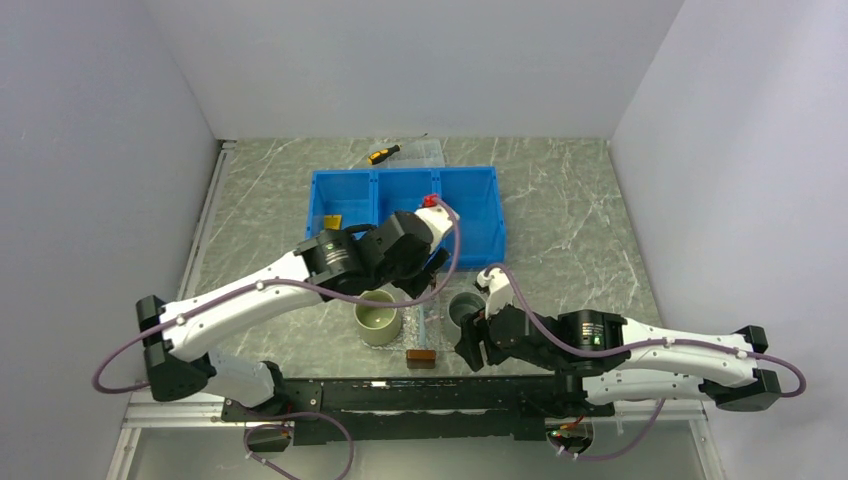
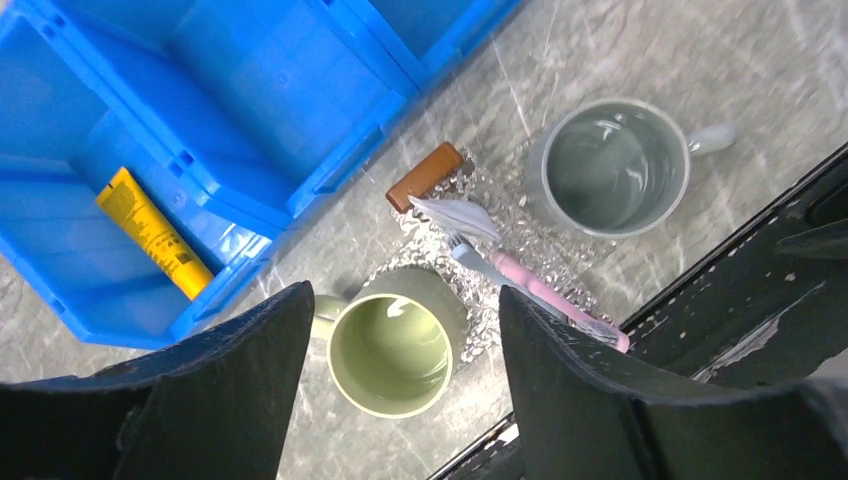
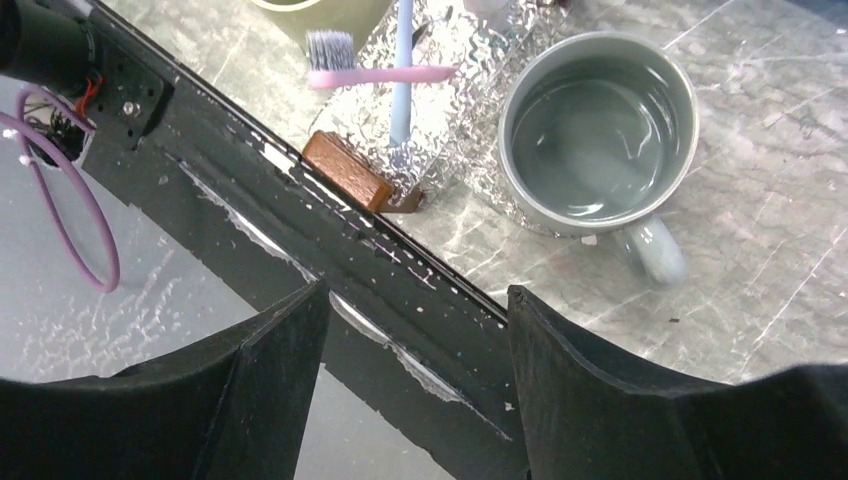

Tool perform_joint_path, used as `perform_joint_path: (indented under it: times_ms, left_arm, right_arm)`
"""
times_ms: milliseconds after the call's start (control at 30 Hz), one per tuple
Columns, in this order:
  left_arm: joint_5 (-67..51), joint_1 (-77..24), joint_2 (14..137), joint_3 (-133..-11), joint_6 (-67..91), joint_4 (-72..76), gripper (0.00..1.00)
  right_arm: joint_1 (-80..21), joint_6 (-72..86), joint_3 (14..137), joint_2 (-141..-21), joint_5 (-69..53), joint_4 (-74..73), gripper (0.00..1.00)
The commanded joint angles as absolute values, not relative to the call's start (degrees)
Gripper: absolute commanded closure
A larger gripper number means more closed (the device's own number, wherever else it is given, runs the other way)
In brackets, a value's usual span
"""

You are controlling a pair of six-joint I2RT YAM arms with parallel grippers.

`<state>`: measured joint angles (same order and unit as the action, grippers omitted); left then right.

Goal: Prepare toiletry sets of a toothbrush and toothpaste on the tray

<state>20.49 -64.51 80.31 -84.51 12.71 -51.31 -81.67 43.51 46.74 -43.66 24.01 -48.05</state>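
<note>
1. The right gripper [image 3: 417,295] hangs wide open and empty over the near edge. It is best kept back there, off the grey mug [image 3: 598,130].
2. The tray [image 2: 545,240], at the middle of the near edge, holds two toothbrushes, which touch. Don't nudge them.
3. The left gripper [image 2: 404,300] is spread wide and carries nothing. For another set, I'd lift it clear of the green mug [image 2: 390,350] before reaching into the blue bin [image 2: 330,170] farther back.

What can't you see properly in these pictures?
Top view: the left arm hides a little of the tray; the toothbrushes and toothpaste are too small to make out.
Right wrist view: the top edge cuts off the green mug.
Left wrist view: edges cut off the blue bin.
</note>
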Motion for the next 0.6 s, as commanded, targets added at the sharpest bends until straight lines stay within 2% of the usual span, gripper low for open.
perform_joint_path:
  times_ms: [0, 233, 300, 367, 567]
  left_arm:
    - [24.6, -64.3, 73.5, -82.7, 12.2, -46.7, 0.24]
    - [27.4, -64.3, 63.2, -77.4, 12.5, -45.1, 0.11]
    - [28.0, -64.3, 61.0, -76.0, 12.5, -45.0, 0.10]
    - [28.7, -64.3, 58.7, -74.2, 12.7, -44.6, 0.02]
    - [30.1, -64.3, 52.4, -70.0, 13.4, -43.5, 0.01]
  right_arm:
    - [-81.7, 43.7, 51.0, -44.6, 28.4, -48.7, 0.29]
    - [-81.7, 44.7, 54.0, -45.5, 34.7, -50.4, 0.21]
    - [-81.6, 44.7, 54.5, -45.2, 36.4, -50.4, 0.19]
    - [-81.7, 44.7, 55.1, -45.1, 38.0, -50.6, 0.17]
    - [-81.5, 44.8, 57.8, -45.4, 43.8, -52.6, 0.13]
